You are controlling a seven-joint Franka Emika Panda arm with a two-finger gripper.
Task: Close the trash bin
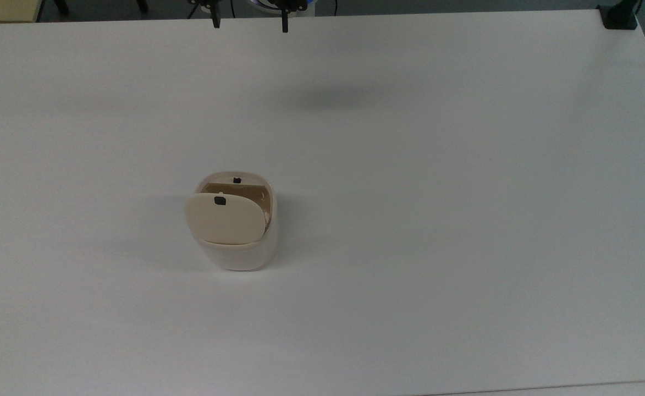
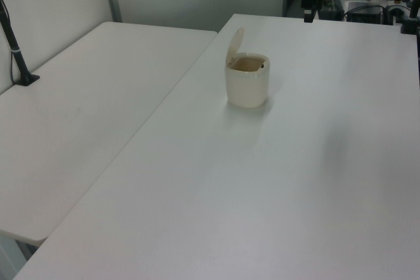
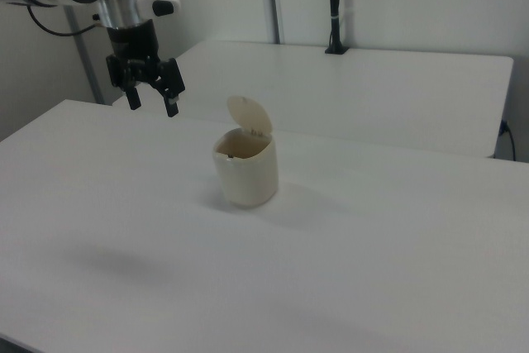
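Trash bin [image 1: 240, 242] is seen mid-surface [image 1: 465, 220], lid [image 1: 226, 218] raised upright on its hinge. Tool [image 3: 153, 97] is held high and well apart from it — fingers spread, nothing gripped. Risk is judged: a sideways push on the lid — light bin tipped or slid instead of shut.

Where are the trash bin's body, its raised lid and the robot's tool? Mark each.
trash bin [image 3: 246, 181], right view, on the front wall of its body.
lid [image 1: 226, 219], top view, on its flat face.
tool [image 3: 153, 106], right view, midway between its fingertips.

hand [image 3: 153, 102] raised, pointing down, fingers spread
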